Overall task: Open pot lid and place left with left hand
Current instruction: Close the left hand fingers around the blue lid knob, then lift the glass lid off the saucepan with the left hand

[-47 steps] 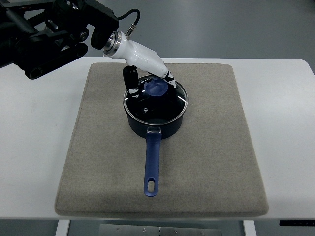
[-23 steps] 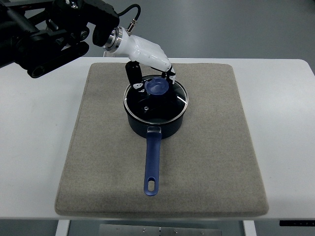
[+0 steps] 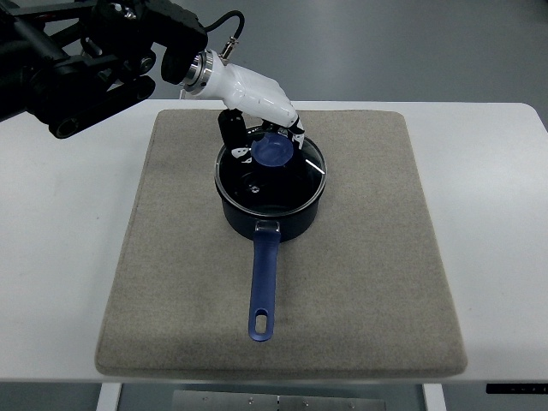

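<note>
You see the pot (image 3: 272, 201) standing on the mat (image 3: 360, 282) a little toward its far edge, with its long handle (image 3: 264, 287) pointing at the near edge, so the far side of the lid (image 3: 291, 175) is free for the arm. The left hand (image 3: 257, 107) comes in from the far left corner and sits over the far rim of the pot, because from there it can reach the knob (image 3: 271, 152) in the middle of the lid. Its fingers (image 3: 231, 133) are curled narrow around the knob, one dark finger on the left of it and others behind, and they seem to touch it. The lid lies on the pot, not lifted yet.

Compared with one second ago, the hand has closed more on the knob. The pot has not moved.
</note>
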Controlling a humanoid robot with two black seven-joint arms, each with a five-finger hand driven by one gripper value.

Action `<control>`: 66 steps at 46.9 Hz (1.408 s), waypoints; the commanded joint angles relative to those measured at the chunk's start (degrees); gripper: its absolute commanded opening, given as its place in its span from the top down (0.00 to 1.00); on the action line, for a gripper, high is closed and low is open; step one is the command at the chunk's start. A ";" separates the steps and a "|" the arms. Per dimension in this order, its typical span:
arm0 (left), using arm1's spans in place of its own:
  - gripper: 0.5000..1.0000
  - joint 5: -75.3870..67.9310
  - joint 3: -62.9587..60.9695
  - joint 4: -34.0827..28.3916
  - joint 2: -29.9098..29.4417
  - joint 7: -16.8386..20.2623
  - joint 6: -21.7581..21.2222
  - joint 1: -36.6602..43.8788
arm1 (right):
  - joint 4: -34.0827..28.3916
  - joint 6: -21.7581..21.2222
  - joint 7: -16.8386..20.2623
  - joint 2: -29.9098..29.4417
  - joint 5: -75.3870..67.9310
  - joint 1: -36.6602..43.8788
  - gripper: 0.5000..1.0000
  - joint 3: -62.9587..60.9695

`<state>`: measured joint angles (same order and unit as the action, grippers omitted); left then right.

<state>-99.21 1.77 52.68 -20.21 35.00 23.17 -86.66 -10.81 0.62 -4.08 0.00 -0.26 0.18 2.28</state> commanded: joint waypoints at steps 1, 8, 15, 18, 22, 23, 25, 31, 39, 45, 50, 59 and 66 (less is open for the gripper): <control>1.00 0.07 0.08 -0.03 0.08 0.00 0.04 0.00 | 0.00 0.00 -0.05 0.00 0.00 0.00 0.17 0.00; 1.00 0.25 -0.01 -0.20 0.00 0.00 0.04 0.09 | 0.00 0.00 0.04 0.00 0.00 0.00 0.17 0.00; 1.00 0.16 -0.10 -1.52 1.31 0.00 0.04 0.70 | 0.00 0.00 0.04 0.00 0.00 0.00 0.17 0.00; 1.00 0.07 -0.45 -1.70 1.31 0.00 0.04 0.79 | 0.00 0.00 0.04 0.00 0.00 0.00 0.17 0.00; 1.00 -0.02 -0.89 -1.70 1.40 0.00 0.04 0.70 | 0.08 0.00 0.04 0.00 0.00 0.00 0.17 0.00; 1.00 -0.02 -0.89 -1.70 1.49 0.00 0.04 0.70 | 0.08 0.00 0.04 0.00 0.00 0.00 0.17 0.00; 1.00 -0.01 -0.89 -1.70 1.49 0.00 0.04 0.70 | 0.00 0.00 0.04 0.00 0.00 0.00 0.17 0.00; 1.00 0.07 -0.80 -1.70 1.58 0.00 -0.05 0.70 | 0.00 0.00 0.04 0.00 0.00 0.00 0.17 0.00; 1.00 0.42 -0.54 -2.05 1.58 0.00 -0.05 0.35 | 0.00 0.00 0.04 0.00 0.00 0.00 0.17 0.00; 1.00 0.69 -0.10 -2.23 1.58 0.00 -0.05 0.18 | 0.00 0.00 0.04 0.00 0.00 0.00 0.17 0.00; 1.00 1.22 0.34 -3.28 1.67 0.00 -0.14 -0.26 | 0.00 0.00 0.04 0.00 0.00 0.00 0.17 0.00; 1.00 1.30 2.28 -5.39 1.67 0.00 -0.14 0.00 | 0.00 0.00 0.04 0.00 0.00 0.00 0.17 0.00; 1.00 2.53 3.16 -9.43 1.58 0.00 -0.14 0.09 | 0.00 0.00 0.04 0.00 0.00 0.00 0.17 0.00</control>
<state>-97.53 4.75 45.46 -18.55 35.00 23.03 -86.52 -10.78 0.61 -4.06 0.00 -0.26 0.18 2.29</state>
